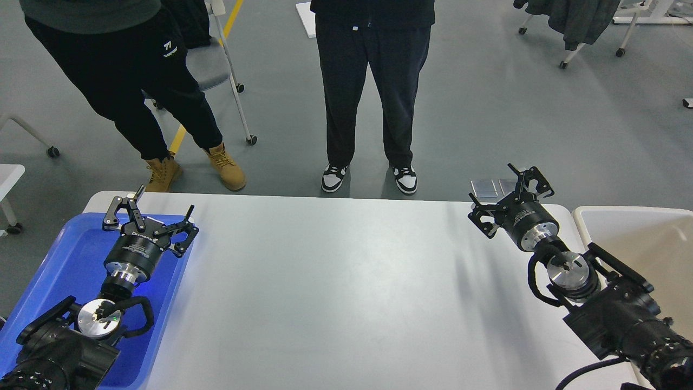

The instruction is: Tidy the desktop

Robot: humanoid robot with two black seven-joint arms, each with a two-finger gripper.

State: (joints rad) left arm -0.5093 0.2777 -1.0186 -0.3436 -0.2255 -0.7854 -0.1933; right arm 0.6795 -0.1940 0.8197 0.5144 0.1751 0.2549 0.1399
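The wide white tabletop point(335, 292) lies bare between both arms, so the left tool point(150, 216) hangs spread-open and empty over the blue tray point(65, 254), the right tool point(510, 201) likewise beside the beige bin point(639, 238), seemingly parked at their drop-off containers.

The bench point(346, 292) is a wide, smooth, matte white-grey top with rounded far corners; it lies flat and fills the near half of the scene, its far edge running straight from left to right; its middle is bare, with soft shadows falling across the right part; its near edge runs out of view.
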